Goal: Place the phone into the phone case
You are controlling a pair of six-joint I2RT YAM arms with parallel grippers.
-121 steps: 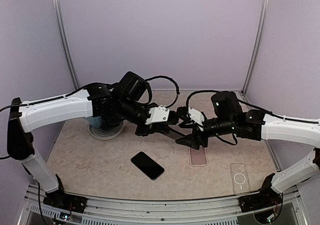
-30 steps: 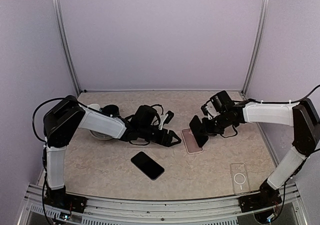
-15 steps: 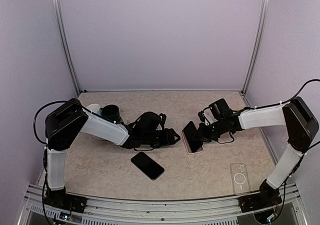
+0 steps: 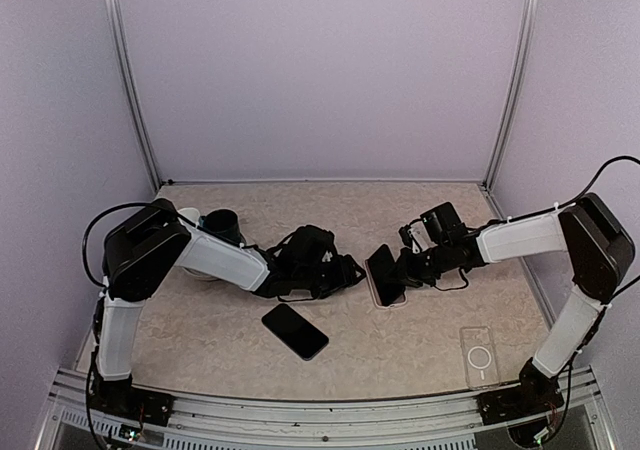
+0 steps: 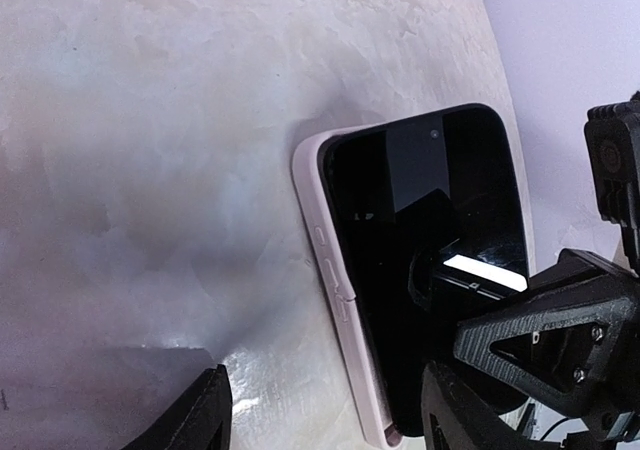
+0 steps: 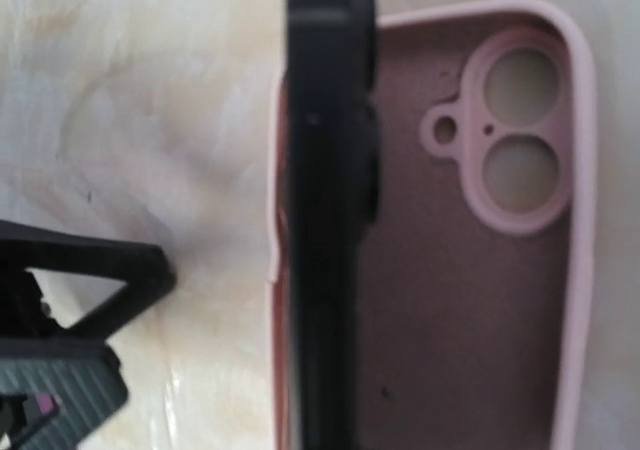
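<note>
Left gripper [image 4: 347, 269] sits low on the table, fingers parted and empty, just beside the left edge of the pink phone case [image 6: 470, 300]. The black phone [image 5: 430, 220] stands tilted, one long edge seated along the case's left side and the other raised. Right gripper [image 4: 405, 265] is clamped on the phone.

The phone [image 4: 381, 268] is standing tilted, one long edge in the phone case [image 6: 480, 270], between the left gripper [image 4: 345, 270] and the right gripper [image 4: 405, 268]. A second phone [image 4: 295, 331] is lying front-left, and a second case [image 4: 479, 357] front-right.
</note>
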